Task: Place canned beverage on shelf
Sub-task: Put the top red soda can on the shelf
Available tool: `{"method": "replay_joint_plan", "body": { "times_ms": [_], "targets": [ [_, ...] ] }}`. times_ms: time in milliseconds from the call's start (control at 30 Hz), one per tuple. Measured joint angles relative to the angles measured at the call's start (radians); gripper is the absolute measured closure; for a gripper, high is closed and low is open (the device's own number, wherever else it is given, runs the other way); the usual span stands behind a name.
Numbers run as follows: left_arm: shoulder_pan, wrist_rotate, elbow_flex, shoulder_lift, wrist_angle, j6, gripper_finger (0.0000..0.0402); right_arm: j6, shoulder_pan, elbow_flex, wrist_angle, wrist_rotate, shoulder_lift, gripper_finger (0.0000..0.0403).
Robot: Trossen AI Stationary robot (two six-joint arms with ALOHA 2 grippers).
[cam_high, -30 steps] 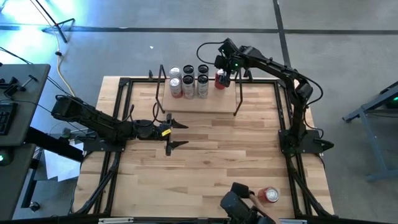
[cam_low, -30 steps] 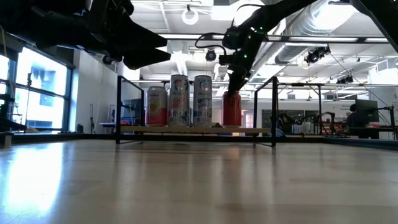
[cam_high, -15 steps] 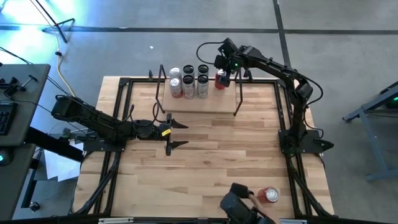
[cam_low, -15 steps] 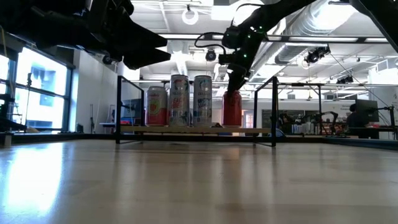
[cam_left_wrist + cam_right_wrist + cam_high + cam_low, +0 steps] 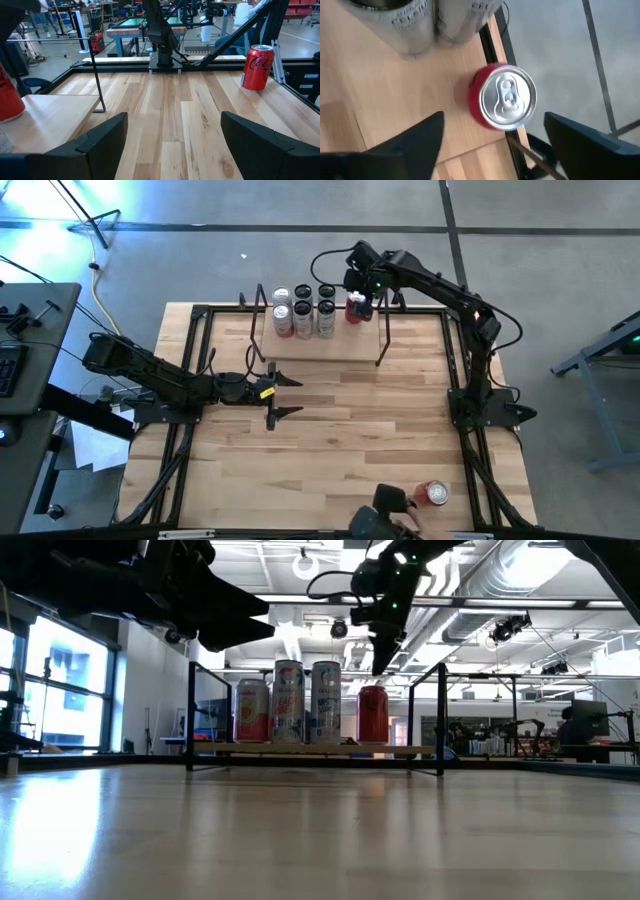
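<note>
Left gripper (image 5: 274, 395) parked mid-table, fingers spread wide, nothing in them. Shelf (image 5: 318, 345) at far edge, six cans (image 5: 302, 308) bunched at its left end. Red can (image 5: 373, 715) upright on shelf just right of them. Right gripper (image 5: 381, 658) hangs above red can, fingers apart, empty. Spare red can (image 5: 436, 493) near front edge.

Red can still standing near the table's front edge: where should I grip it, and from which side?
Grip the red can around its round mid-body, coming level from the table's open middle. It stands upright, and something dark stands close beside it in the high view.
</note>
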Motion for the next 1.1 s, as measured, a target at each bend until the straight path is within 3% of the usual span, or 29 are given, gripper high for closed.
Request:
{"method": "replay_joint_plan", "body": {
  "times_ms": [100, 333, 400, 600, 833, 1100],
  "targets": [
    [0.000, 0.000, 0.000, 0.000, 0.000, 0.000, 0.0092, 0.009, -0.002, 0.009, -0.025, 0.031, 0.000, 0.0131],
    [0.000, 0.000, 0.000, 0.000, 0.000, 0.000, 0.0092, 0.022, -0.082, 0.009, -0.015, 0.085, 0.001, 0.0354],
    [0.000, 0.000, 0.000, 0.000, 0.000, 0.000, 0.0092, 0.024, -0.098, 0.007, -0.006, 0.083, 0.001, 0.0389],
    [0.000, 0.000, 0.000, 0.000, 0.000, 0.008, 0.0092, 0.042, -0.105, -0.057, 0.067, 0.032, 0.004, 0.0370],
    [0.000, 0.000, 0.000, 0.000, 0.000, 0.008, 0.0092, 0.041, -0.111, -0.118, 0.106, 0.041, 0.005, 0.0399],
    [0.000, 0.000, 0.000, 0.000, 0.000, 0.008, 0.0092, 0.048, -0.109, -0.118, 0.132, -0.047, 0.005, 0.0402]
  ]
}}
